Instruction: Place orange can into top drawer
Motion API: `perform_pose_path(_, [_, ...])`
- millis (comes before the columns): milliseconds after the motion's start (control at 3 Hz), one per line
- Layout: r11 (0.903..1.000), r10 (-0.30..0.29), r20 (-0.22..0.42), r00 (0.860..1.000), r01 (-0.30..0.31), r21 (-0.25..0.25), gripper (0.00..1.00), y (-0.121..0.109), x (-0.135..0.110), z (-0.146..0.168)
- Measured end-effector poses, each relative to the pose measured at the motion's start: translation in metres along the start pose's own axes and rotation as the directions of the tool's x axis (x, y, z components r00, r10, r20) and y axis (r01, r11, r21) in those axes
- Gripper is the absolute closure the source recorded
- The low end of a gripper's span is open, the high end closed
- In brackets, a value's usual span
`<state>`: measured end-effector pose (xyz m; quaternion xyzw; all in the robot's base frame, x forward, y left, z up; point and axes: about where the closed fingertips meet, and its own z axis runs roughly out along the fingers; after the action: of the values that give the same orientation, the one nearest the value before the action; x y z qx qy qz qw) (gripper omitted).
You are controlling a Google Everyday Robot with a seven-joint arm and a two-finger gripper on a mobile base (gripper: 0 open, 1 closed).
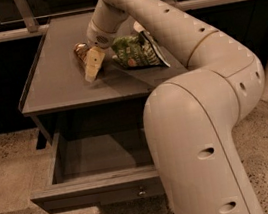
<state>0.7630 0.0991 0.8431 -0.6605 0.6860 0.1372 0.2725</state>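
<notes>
The orange can [81,52] lies on its side on the dark cabinet top [55,86], near the middle. My gripper [92,66] reaches down from the arm right against the can's right side, its tip touching or nearly touching the tabletop. The gripper covers part of the can. The top drawer [62,196] is pulled open below the tabletop and its inside is empty. A small round knob [141,192] sits on its front panel.
A green crinkled chip bag [138,51] lies on the tabletop just right of the gripper. My large arm [199,134] fills the right foreground and hides the drawer's right part. A railing [28,14] runs behind the cabinet. The speckled floor [6,164] surrounds it.
</notes>
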Motion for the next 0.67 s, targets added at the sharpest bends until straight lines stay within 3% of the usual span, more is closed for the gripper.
perform_pose_path(667, [1.0,0.0,0.0,1.0,0.0,0.0,0.41,0.0,0.0,0.0001])
